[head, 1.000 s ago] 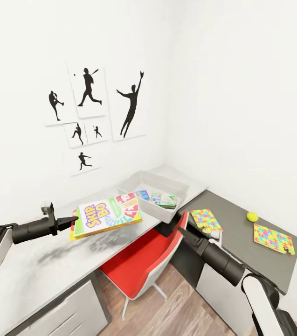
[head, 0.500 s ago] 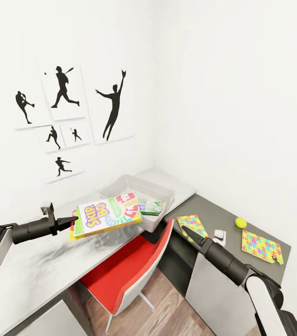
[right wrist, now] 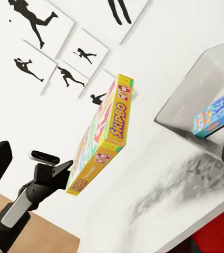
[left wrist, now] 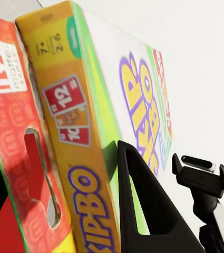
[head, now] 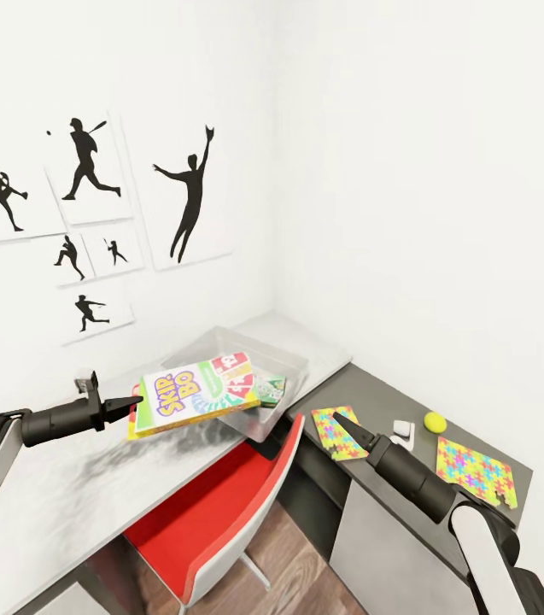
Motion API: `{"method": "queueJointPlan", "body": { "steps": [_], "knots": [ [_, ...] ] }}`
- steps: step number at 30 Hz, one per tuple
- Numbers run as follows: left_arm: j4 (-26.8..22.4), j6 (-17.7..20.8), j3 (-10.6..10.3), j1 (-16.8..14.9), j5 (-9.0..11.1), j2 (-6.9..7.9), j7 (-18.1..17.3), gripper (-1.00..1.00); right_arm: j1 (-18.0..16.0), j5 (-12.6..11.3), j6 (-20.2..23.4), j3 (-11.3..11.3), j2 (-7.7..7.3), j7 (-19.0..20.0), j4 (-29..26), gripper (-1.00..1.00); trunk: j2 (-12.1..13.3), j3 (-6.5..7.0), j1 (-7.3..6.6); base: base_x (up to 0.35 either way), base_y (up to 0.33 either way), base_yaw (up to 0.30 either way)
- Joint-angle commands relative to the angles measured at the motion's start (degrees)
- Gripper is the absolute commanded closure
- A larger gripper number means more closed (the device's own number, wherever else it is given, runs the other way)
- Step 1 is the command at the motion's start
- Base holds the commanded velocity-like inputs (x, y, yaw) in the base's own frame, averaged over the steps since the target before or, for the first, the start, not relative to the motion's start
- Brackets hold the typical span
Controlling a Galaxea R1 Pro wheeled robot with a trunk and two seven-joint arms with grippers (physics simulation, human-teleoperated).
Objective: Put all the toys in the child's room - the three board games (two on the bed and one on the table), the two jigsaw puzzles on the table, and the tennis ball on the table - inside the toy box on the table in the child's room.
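Observation:
My left gripper (head: pixel 133 402) is shut on the edge of a board game (head: pixel 195 391) with a yellow, green and red printed cover, held flat above the white desk (head: pixel 58 495), its far end over the toy box's near edge. In the left wrist view a red-orange box (left wrist: pixel 17 153) is pressed against the yellow one (left wrist: pixel 85 158) between the fingers (left wrist: pixel 143 211). The grey toy box (head: pixel 295 374) holds small printed boxes (head: pixel 272 389). Two jigsaw puzzles (head: pixel 336 432) (head: pixel 475 471) and the tennis ball (head: pixel 435 421) lie on the dark desk. My right gripper (head: pixel 342 419) hovers open beside the nearer puzzle.
A red chair (head: pixel 212 504) is tucked under the desks' corner. A small white object (head: pixel 402 429) lies between the puzzles. White walls close the corner, with black sports silhouettes (head: pixel 92 205) on the left wall. Wood-plank floor (head: pixel 297 572) shows below.
The whole view has swung, so the wall pictures and desks sit further left in the picture. The held game now overlaps the toy box's near edge. Both grippers keep their states.

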Motion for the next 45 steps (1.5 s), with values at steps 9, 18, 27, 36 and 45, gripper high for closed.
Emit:
{"method": "queueJointPlan", "body": {
  "steps": [9,18,27,36,45],
  "knots": [
    [0.00,0.43,0.13,-0.04,0.12,0.07,-0.11,1.00,-0.06,-0.28,0.41,-0.06,0.00,0.11,0.01,-1.00,-0.13,-0.13,0.04,0.004,-0.004,0.000],
    [0.00,0.43,0.16,-0.04,0.06,0.08,-0.11,1.00,-0.06,-0.28,0.41,-0.23,0.00,0.11,0.07,-1.00,-0.13,0.10,0.04,0.000,0.000,-0.050],
    [0.00,0.12,0.22,-0.04,0.04,0.12,-0.13,1.00,-0.06,-0.28,0.41,-0.66,0.00,0.11,0.07,-1.00,-0.13,0.70,0.04,0.075,-0.069,-0.179],
    [0.00,-0.35,0.36,-0.04,0.05,0.43,-0.20,1.00,-0.06,-0.28,0.41,-0.68,0.00,0.11,0.08,-1.00,-0.13,1.13,0.04,0.027,-0.037,-0.138],
    [-0.49,-0.23,0.21,-6.36,-2.13,2.09,0.65,1.00,-0.04,-0.28,0.36,-0.77,0.00,0.08,0.12,-1.00,-0.13,1.22,0.04,0.001,-0.001,-0.024]
  ]
}}
